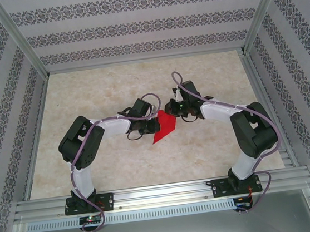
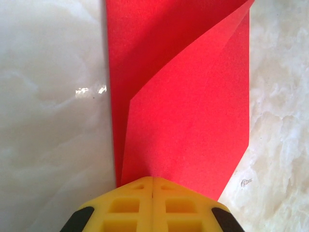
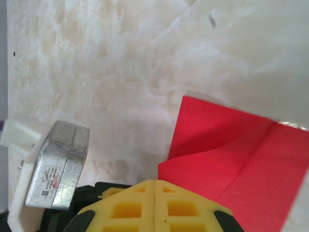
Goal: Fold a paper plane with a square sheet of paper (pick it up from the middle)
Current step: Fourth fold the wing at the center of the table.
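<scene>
The square sheet of paper (image 1: 164, 127), partly folded with one flap raised, lies at mid-bench (image 1: 112, 87) between the two claws. The left claw (image 2: 153, 180) is fully closed and pinches the sheet's edge. The right claw (image 3: 154, 182) has its fingers pressed together at the sheet's opposite corner. Whether it grips the sheet there cannot be determined.
</scene>
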`<action>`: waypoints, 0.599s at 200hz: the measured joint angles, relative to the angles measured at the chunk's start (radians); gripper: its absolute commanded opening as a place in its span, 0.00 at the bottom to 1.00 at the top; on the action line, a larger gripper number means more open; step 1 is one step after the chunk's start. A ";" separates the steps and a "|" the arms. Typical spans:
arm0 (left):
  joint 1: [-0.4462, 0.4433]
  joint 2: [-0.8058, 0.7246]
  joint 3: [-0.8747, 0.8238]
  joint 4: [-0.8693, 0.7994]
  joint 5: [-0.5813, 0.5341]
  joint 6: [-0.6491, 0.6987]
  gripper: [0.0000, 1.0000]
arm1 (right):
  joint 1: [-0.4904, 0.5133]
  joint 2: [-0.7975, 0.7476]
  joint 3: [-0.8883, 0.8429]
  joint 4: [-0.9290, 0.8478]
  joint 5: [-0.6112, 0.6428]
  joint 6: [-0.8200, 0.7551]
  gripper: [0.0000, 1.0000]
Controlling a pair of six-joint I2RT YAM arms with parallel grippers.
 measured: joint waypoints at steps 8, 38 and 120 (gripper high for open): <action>0.000 0.000 0.000 0.000 0.000 0.000 0.00 | 0.009 0.020 0.000 0.003 -0.005 0.000 0.00; 0.000 0.002 0.004 -0.006 0.001 0.000 0.00 | 0.024 0.113 0.004 0.003 -0.032 0.000 0.00; 0.000 0.005 0.011 -0.018 0.007 0.021 0.00 | -0.048 0.196 0.040 0.007 -0.014 0.035 0.00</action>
